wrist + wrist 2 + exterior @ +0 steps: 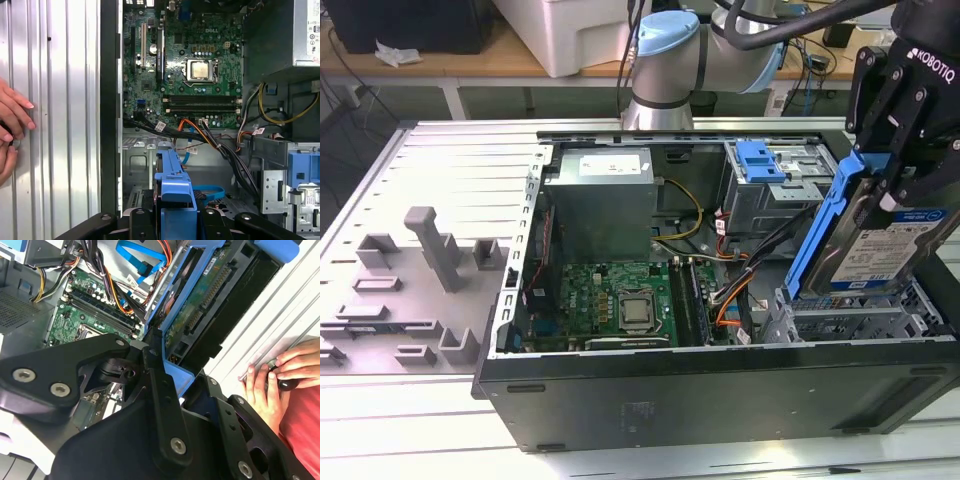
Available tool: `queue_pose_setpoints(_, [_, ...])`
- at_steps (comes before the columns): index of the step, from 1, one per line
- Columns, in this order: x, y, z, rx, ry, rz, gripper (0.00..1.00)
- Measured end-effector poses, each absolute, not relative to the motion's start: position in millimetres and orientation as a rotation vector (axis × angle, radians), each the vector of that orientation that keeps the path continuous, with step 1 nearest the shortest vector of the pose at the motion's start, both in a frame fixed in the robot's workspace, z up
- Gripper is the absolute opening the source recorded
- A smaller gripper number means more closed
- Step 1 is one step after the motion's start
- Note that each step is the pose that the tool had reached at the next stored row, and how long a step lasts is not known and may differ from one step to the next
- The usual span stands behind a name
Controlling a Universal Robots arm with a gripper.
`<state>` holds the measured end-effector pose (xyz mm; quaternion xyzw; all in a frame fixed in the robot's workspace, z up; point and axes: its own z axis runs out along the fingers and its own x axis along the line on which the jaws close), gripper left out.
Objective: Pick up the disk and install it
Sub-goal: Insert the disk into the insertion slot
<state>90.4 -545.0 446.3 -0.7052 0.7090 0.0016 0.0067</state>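
Exterior view. Open case [720, 395] on its side on the ribbed bench [440, 160]. At 3 o'clock from the CPU socket [637, 312], toward the exterior view's right: end effector [892, 195] closed on the disk [890, 255], black fingers [910, 165] clamping its upper part. Disk raised and steeply tilted, labelled face toward the camera, blue rail [820, 225] down its edge, lower end at the drive cage [850, 315] in the case's corner; touching or not, cannot tell. At 12 o'clock from the socket, grey power supply [598, 200]. At about 1 o'clock, blue latch piece [760, 160] on the far bay. At 9 o'clock from the case, grey fixtures [435, 245] standing on the bench.

Second wrist view. End effector [180, 365] seen close, fingers [155, 370] pressed against the disk [200, 295]. Green circuit-board side of the disk turned to the camera, rail [175, 295] framing it. Beyond it, motherboard [85, 315] with orange and blue cables [140, 260] running above. Outside the case, a person's hands [265, 385] together on the bench [280, 315], closed around a small dark object, red sleeve [300, 430] beside them.

First wrist view. Disk [172, 175] edge-on, gripped between the two fingers [142, 222] of the end effector [175, 222], hanging over the drive cage [140, 165] inside the case. Past the cage, black and orange cables [200, 135], then the motherboard [185, 65] with its CPU socket [200, 70], power supply [280, 35] next to it. Beyond the case's black wall [110, 125], hands [10, 120] resting on the bench [60, 125].
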Motion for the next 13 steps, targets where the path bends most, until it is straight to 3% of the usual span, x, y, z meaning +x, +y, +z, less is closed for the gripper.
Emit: queue_pose_setpoints(13, [90.4, -545.6, 441.3, -2.206, 2.218, 0.005, 0.37])
